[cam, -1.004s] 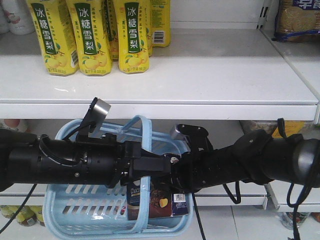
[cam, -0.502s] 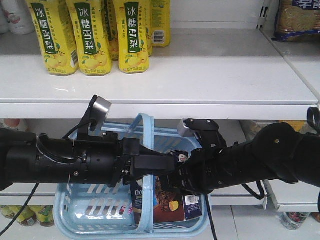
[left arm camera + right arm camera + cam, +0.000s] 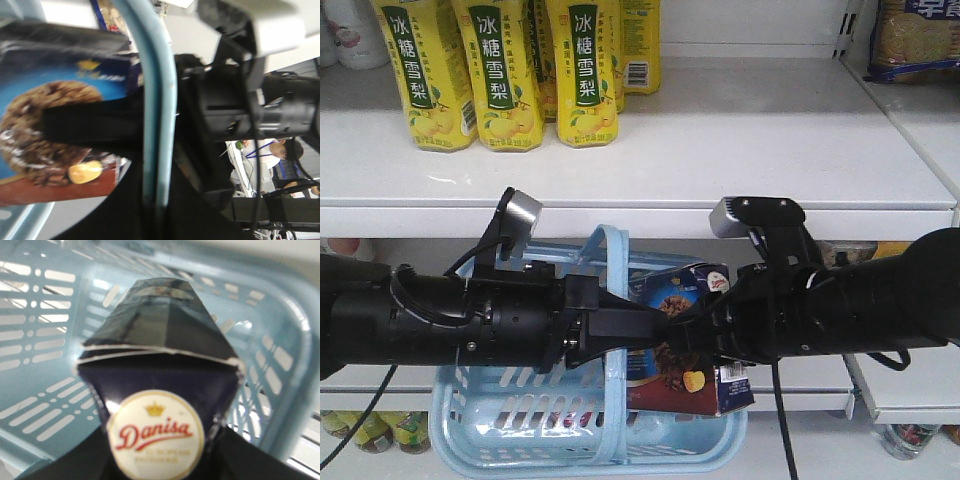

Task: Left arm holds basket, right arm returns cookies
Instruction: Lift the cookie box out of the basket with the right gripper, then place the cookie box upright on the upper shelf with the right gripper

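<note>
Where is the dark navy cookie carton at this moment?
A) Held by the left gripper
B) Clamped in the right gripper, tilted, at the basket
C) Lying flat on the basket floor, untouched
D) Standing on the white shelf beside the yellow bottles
B: the right gripper is shut across the dark navy cookie carton, which leans tilted at the light blue plastic shopping basket, well below the shelf.

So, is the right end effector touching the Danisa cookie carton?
Touching. The left wrist view shows a finger of the right end effector pressed flat across the Danisa cookie carton's printed face.
</note>
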Robot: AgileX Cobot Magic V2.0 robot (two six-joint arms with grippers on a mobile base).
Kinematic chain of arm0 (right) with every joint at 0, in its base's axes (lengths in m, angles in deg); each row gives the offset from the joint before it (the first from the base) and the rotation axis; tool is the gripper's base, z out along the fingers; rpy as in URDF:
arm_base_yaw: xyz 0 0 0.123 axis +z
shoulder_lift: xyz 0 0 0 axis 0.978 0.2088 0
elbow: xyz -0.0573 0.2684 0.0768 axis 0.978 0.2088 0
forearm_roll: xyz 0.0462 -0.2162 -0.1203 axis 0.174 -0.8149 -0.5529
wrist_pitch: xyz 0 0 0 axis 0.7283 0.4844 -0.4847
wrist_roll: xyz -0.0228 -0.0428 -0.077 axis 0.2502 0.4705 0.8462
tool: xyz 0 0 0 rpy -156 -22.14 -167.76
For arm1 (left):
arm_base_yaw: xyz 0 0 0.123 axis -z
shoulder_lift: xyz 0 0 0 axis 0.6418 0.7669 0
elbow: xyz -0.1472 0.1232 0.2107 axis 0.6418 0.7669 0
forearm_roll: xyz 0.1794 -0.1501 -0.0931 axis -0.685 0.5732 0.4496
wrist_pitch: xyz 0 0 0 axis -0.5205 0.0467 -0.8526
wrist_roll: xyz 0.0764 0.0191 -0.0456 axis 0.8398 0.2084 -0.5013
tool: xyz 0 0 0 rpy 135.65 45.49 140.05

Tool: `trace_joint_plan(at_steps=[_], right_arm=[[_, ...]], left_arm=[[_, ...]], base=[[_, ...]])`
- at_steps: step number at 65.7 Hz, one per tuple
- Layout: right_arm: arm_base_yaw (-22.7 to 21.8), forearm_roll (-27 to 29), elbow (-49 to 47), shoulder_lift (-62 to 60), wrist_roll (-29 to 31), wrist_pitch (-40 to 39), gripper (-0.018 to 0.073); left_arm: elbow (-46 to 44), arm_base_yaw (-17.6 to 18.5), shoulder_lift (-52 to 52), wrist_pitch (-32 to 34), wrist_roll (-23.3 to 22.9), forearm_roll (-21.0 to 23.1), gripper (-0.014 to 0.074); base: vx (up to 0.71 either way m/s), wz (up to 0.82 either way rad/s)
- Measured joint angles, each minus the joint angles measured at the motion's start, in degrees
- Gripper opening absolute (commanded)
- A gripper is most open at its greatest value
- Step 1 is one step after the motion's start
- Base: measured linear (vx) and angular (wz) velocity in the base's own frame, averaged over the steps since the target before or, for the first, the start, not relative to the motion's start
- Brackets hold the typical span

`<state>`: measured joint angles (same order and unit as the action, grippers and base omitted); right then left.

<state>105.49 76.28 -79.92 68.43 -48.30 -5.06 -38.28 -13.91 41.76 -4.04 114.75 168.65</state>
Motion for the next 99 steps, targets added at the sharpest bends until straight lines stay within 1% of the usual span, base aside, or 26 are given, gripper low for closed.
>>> trace_joint_plan(at_steps=[22, 44, 51, 57, 62, 70, 82, 87, 90, 94, 99], right_arm=[[0.00, -15.05, 0.00, -9.00, -12.49, 4.61, 0.0106], [0.00, -28.28, -0.08, -22.81, -23.25, 9.43, 0.0109], [0.00, -33.83, -0.20, -26.73, -27.04, 10.69, 0.0109], [0.00, -39.22, -1.59, -28.67, -31.19, 12.45, 0.0109], [0.00, -42.21, -4.02, -28.95, -34.07, 13.69, 0.0109], [0.00, -44.85, -8.93, -28.64, -35.46, 12.87, 0.0109], [-0.04, -46.31, -15.93, -28.30, -35.59, 11.89, 0.0109], [-0.04, -48.20, -18.10, -28.01, -35.64, 11.41, 0.0109], [-0.04, -49.76, -19.01, -27.65, -35.89, 10.88, 0.0109], [-0.04, -53.46, -19.62, -26.53, -37.15, 10.02, 0.0110], [-0.04, -58.12, -19.67, -24.33, -40.78, 8.75, 0.0112]], left_arm=[[0.00, 0.00, 0.00, 0.00, 0.00, -0.04, -0.0003], [0.00, 0.00, 0.00, 0.00, 0.00, -0.04, -0.0003], [0.00, 0.00, 0.00, 0.00, 0.00, -0.04, -0.0003], [0.00, 0.00, 0.00, 0.00, 0.00, -0.04, -0.0003], [0.00, 0.00, 0.00, 0.02, 0.00, -0.04, -0.0003], [0.00, 0.00, 0.00, 0.02, 0.00, -0.07, -0.0003], [0.00, 0.00, 0.00, 0.02, 0.00, -0.07, -0.0003], [0.00, 0.00, 0.00, 0.02, 0.00, -0.07, -0.0003], [0.00, 0.00, 0.00, 0.02, 0.00, -0.07, -0.0003], [0.00, 0.00, 0.00, 0.02, 0.00, -0.07, -0.0003], [0.00, 0.00, 0.00, 0.02, 0.00, -0.07, -0.0003]], base=[[0.00, 0.00], [0.00, 0.00], [0.00, 0.00], [0.00, 0.00], [0.00, 0.00], [0.00, 0.00], [0.00, 0.00], [0.00, 0.00], [0.00, 0.00], [0.00, 0.00], [0.00, 0.00]])
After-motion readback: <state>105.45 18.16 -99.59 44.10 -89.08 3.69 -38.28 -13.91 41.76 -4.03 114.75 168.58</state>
